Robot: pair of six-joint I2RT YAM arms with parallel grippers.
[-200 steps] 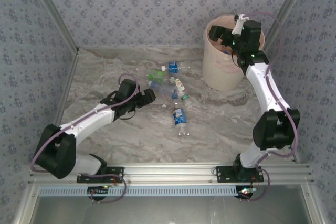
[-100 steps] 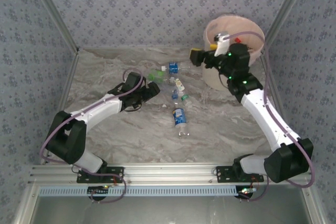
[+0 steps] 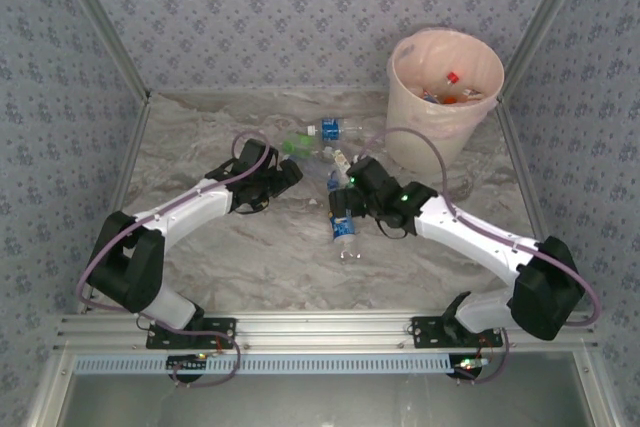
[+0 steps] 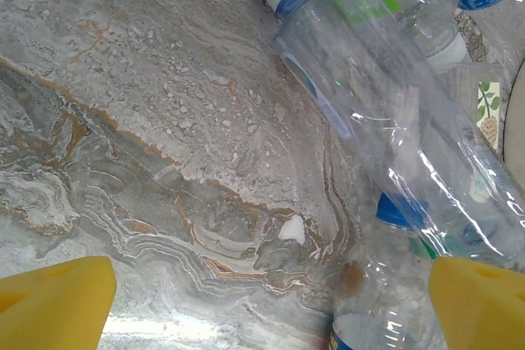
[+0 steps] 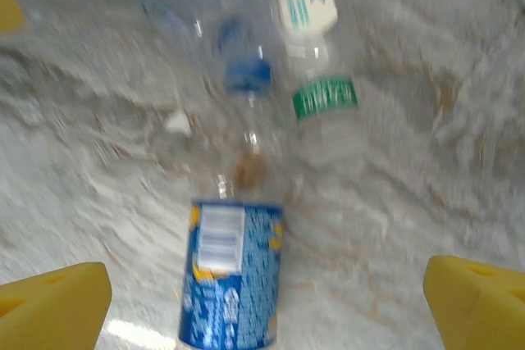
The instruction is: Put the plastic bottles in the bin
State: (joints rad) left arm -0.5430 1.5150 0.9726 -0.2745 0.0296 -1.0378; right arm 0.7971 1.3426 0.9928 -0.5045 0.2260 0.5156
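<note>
My left gripper (image 4: 267, 309) stands wide open and empty. Its yellow fingertips (image 4: 53, 301) sit at seven and five o'clock in the wrist view, with bare marbled table (image 4: 148, 120) between them. Just ahead, toward one o'clock, a clear bottle (image 4: 385, 120) lies slanted with its white cap pointing to eleven. It crosses over a blue-capped bottle (image 4: 385, 301) that lies close to my five o'clock finger.

My right gripper (image 5: 267, 305) is spread just as wide and grips nothing. In its blurred wrist view a blue-labelled bottle (image 5: 234, 272) lies on the table in the gap between the fingers. It is nearer the seven o'clock one, clear of both, with its neck toward twelve. At one o'clock from it lies a green-capped bottle (image 5: 324, 96) with a pale label.

From above, taking the far wall as twelve, my left arm reaches toward the table's middle from eight o'clock and my right arm from four. The loose plastic bottles (image 3: 330, 147) lie in a small cluster between and just beyond the two grippers. The bin (image 3: 410, 137) stands upright at two o'clock from that cluster, in the far right corner. It has a pink liner and holds several bottles, one showing a red cap (image 3: 452, 77).
</note>
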